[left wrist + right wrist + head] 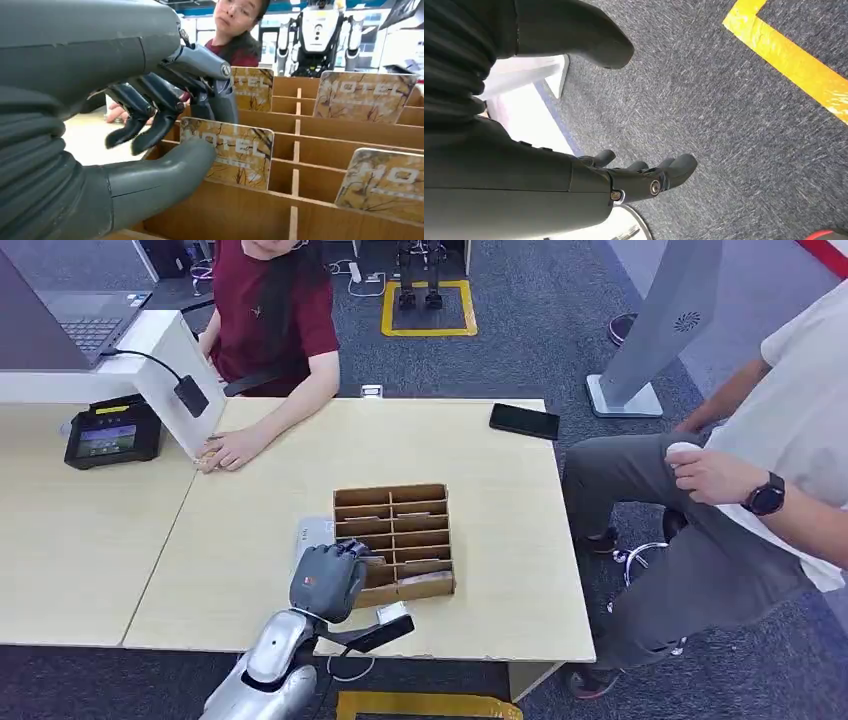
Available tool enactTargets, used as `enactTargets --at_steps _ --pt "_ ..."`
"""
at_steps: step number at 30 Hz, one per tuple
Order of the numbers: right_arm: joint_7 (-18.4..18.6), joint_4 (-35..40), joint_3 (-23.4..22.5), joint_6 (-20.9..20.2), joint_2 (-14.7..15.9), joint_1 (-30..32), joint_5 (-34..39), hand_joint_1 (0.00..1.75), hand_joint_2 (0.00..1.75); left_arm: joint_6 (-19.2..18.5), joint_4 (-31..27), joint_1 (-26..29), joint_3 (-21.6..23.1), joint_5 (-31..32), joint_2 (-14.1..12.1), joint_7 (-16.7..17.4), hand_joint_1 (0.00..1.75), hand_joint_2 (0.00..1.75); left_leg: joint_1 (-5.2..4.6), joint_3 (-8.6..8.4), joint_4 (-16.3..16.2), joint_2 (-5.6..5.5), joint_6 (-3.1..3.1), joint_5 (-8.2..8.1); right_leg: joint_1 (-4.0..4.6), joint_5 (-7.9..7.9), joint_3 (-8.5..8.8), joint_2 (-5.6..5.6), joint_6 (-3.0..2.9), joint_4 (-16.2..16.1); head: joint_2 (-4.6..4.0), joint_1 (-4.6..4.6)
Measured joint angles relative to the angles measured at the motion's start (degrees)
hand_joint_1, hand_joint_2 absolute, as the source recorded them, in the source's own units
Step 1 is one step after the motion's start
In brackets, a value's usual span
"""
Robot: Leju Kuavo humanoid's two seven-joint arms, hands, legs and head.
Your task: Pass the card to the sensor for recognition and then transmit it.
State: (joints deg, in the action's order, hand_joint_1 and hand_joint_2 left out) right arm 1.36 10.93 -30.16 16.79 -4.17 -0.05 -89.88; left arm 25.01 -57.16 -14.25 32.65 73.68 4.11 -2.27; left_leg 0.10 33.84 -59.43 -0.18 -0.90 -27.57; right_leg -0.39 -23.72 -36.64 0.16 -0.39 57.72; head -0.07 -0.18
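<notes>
A wooden card box [404, 502] with several slots stands in the middle of the light table [250, 540]. My left hand [327, 579] is over its near left corner. In the left wrist view a brown "HOTEL" card [235, 152] stands in a slot of the box [300, 137]. My left hand [150, 115] pinches it, thumb [165, 172] on its face and one finger [222, 102] behind its top edge. The black card sensor [112, 432] with a small screen sits at the far left. My right hand [644, 175] hangs over grey carpet, fingers apart, holding nothing.
More hotel cards [370, 97] [385, 185] stand in other slots. A person in a red shirt [275, 310] sits behind the table, a hand [232, 448] resting on it. A black phone [524, 421] lies far right. A person in white [790, 430] sits at the right.
</notes>
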Motion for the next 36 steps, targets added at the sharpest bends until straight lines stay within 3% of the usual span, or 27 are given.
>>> enactTargets --at_steps 6,11,16,19,21,24,26,29,33,36 --pt "0.0 0.0 0.0 -0.02 0.0 0.0 0.0 0.0 1.75 0.02 0.0 0.01 0.0 -0.87 0.0 -0.48 1.75 1.75 0.0 0.0 0.0 0.0 0.0 0.0 0.0 0.0 0.0 0.0 0.0 0.0 0.0 0.02" --pt "-0.29 0.0 0.0 -0.09 0.0 0.02 0.0 0.0 1.75 -1.05 -2.02 0.06 0.0 -9.15 -1.12 -6.17 1.75 1.75 0.01 0.01 0.0 0.0 0.0 0.0 0.01 0.0 -0.01 0.0 0.0 0.0 0.0 0.02" --pt "-0.68 0.0 0.0 -0.09 0.07 0.07 0.0 0.0 1.75 -8.42 -11.51 -3.47 -0.24 -13.16 -7.83 -7.02 1.75 1.75 0.06 0.01 0.01 0.0 0.09 0.06 0.03 0.03 -0.04 0.01 -0.04 0.03 0.0 -0.02" --pt "-0.68 0.0 0.0 -0.11 0.11 0.18 0.2 0.0 1.75 -8.27 -15.18 -5.51 -1.05 -13.85 -11.02 -6.41 1.75 1.75 0.07 -0.02 0.01 -0.06 0.13 0.13 0.06 0.03 -0.05 -0.03 -0.05 0.06 0.0 0.02" --pt "-1.03 0.0 0.0 -0.2 0.13 0.15 0.94 0.0 1.75 -9.2 -18.39 -8.35 -1.03 -16.8 -14.74 -4.96 1.75 1.75 0.14 0.08 -0.01 0.0 0.28 0.28 0.11 0.19 -0.2 0.02 -0.27 0.08 0.0 0.13" --pt "-1.99 -0.02 -0.09 -0.26 0.48 0.5 1.36 0.0 1.75 -22.08 -23.92 -19.65 -2.96 -29.28 -22.5 -7.15 1.75 1.75 0.2 0.46 -0.06 -0.02 0.34 0.45 0.16 0.38 -0.5 0.0 -0.32 0.09 0.0 0.13" --pt "-2.14 -0.02 -0.13 -0.26 0.68 0.74 1.36 0.0 1.75 -28.91 -26.63 -25.78 -6.66 -31.32 -26.11 -8.5 1.75 1.75 0.18 0.41 0.0 0.01 0.35 0.45 0.15 0.42 -0.49 0.03 -0.38 0.1 -0.02 0.07" --pt "-2.47 -0.02 -0.15 -0.26 0.76 0.76 1.27 0.0 1.75 -29.97 -29.81 -29.1 -8.96 -29.79 -28.15 -9.0 1.75 1.75 0.16 0.36 0.01 0.01 0.36 0.46 0.15 0.41 -0.49 0.03 -0.37 0.09 0.0 0.07" --pt "-2.47 -0.02 -0.15 -0.26 0.77 0.6 1.2 0.0 1.75 -29.27 -32.13 -29.33 -10.18 -28.92 -29.31 -9.09 1.75 1.75 0.15 0.38 0.0 0.03 0.35 0.45 0.15 0.41 -0.5 0.04 -0.37 0.08 0.0 0.04" --pt "-2.62 -0.02 -0.15 -0.28 0.83 0.63 0.59 0.0 1.75 -30.04 -33.14 -31.75 -10.29 -31.72 -31.11 -8.85 1.75 1.75 0.23 0.5 -0.04 0.03 0.38 0.48 0.18 0.43 -0.58 0.05 -0.38 0.08 0.0 0.07"
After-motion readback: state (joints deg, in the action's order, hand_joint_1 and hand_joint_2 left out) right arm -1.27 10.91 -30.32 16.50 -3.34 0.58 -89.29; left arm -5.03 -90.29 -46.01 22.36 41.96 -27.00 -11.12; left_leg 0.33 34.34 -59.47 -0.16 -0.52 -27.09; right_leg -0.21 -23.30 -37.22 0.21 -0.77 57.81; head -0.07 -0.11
